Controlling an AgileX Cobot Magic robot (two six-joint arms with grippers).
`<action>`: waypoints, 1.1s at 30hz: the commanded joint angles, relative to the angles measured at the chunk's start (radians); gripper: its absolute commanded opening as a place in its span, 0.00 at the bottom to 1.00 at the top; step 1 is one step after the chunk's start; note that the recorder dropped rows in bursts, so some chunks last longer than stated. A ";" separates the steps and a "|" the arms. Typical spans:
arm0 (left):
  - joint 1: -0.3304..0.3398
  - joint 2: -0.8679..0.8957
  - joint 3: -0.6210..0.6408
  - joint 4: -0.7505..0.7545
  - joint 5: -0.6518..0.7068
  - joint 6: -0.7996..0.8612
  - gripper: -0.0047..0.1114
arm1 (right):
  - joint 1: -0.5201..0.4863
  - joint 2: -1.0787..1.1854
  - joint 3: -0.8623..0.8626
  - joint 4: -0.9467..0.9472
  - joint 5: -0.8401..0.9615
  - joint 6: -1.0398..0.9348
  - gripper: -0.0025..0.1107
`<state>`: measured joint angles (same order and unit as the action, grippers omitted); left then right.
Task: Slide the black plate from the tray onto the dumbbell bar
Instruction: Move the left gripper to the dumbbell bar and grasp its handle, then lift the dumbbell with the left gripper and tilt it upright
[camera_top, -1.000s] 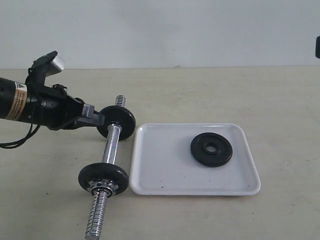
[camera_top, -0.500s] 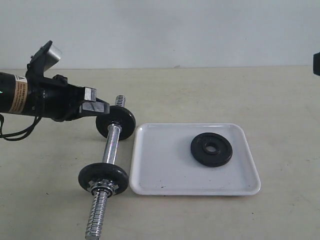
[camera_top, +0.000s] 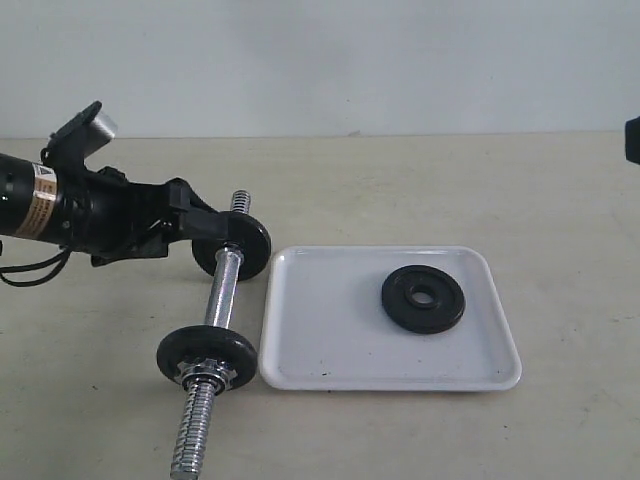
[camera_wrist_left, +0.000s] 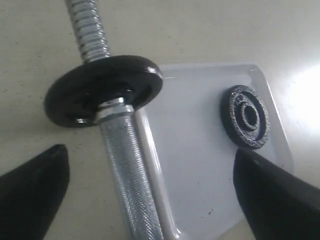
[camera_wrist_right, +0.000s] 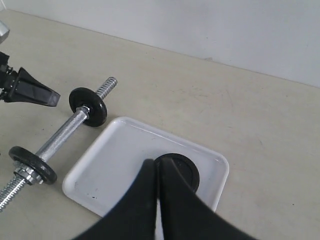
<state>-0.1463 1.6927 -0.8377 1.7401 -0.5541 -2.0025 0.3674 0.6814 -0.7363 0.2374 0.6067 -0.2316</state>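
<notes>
Entry, left arm. Over the last second the left gripper has kept its height above the table and rolled at the wrist. Its fingers now stand wide apart with nothing between the pads. The left wrist view shows them straddling the knurled stretch of the dumbbell bar, not touching it. I read this as lining up to pinch and steady the bar; you have not clamped it yet.

Nothing else has shifted: bar, tray and plate sit where they did a second ago.

Positions, all taken from the tray:
- The bar lies on the table just beside the tray's left short edge and roughly along it, fully outside the rim.
- The far disc sits by the tray's far left corner.
- The near disc, backed by the star nut, sits by the near left corner.
- A length of bare thread runs on past the nut, towards the camera.

Tray contents: one item, the black plate. It lies flat on the floor of the tray, towards the end away from the bar, clear of the rim. Otherwise there are only a few dark specks.

Right gripper: fingers pressed together and holding nothing. Its wrist view looks down past them onto the plate (the exterior view shows only a sliver of that arm, off beyond the tray's right end, so I cannot tell how far it is from the plate).

Status: the plate is untouched, so the transfer proper has not begun. You will need the right fingers parted before going down for it.
</notes>
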 joint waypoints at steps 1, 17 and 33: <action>-0.026 0.083 0.000 0.004 0.032 -0.038 0.72 | 0.003 0.003 -0.007 -0.002 -0.004 -0.003 0.02; -0.087 0.227 -0.094 0.004 0.116 -0.009 0.72 | 0.003 0.003 -0.007 -0.002 -0.012 0.001 0.02; -0.087 0.313 -0.143 -0.079 0.029 0.061 0.72 | 0.003 0.003 -0.007 -0.002 -0.038 -0.003 0.02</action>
<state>-0.2281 1.9939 -0.9777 1.7164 -0.4954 -1.9946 0.3674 0.6814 -0.7363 0.2374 0.5900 -0.2277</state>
